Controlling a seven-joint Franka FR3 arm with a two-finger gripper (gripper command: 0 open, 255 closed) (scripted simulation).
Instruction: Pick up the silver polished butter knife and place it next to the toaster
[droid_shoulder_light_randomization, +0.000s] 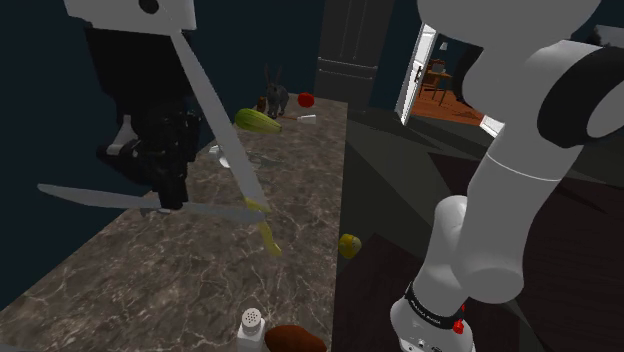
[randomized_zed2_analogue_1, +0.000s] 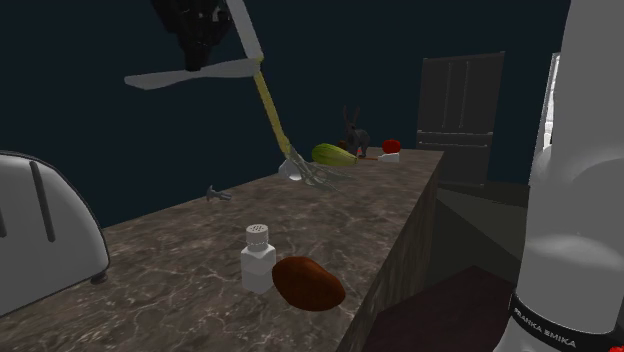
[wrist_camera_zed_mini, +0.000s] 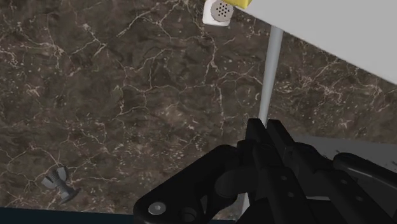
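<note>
My claw (wrist_camera_zed_mini: 264, 127) is pinched narrow, its two black fingers closed on the grey butter knife (randomized_zed2_analogue_1: 160, 78). The knife lies crosswise in my grip, sticking out on both sides, and I hold it in the air well above the dark marbled counter (wrist_camera_zed_mini: 127, 95). Just beside my fingers, a long grey utensil with a yellow part (randomized_zed2_analogue_1: 270, 110) slants down towards the counter; I cannot tell whether it touches me or the knife.

Below me on the stone lies a small grey object (wrist_camera_zed_mini: 60, 184), too small for me to name. At the near end of the counter in the second exterior view stands a white shaker (randomized_zed2_analogue_1: 258, 258) with a brown rounded lump (randomized_zed2_analogue_1: 308, 283) just beside it. The pale toaster (randomized_zed2_analogue_1: 40, 235), two slots in its top, sits at that view's left. The knife is well apart from it, high up and farther along the counter.

At the counter's far end lie a green-yellow vegetable (randomized_zed2_analogue_1: 333, 155), a dark long-eared figure (randomized_zed2_analogue_1: 352, 128) near it, and a red thing (randomized_zed2_analogue_1: 391, 146) towards the edge. Beyond stands a tall dark cabinet (randomized_zed2_analogue_1: 460, 115), and in the shoulder view a lit doorway (droid_shoulder_light_randomization: 440, 85) opens at its right.
</note>
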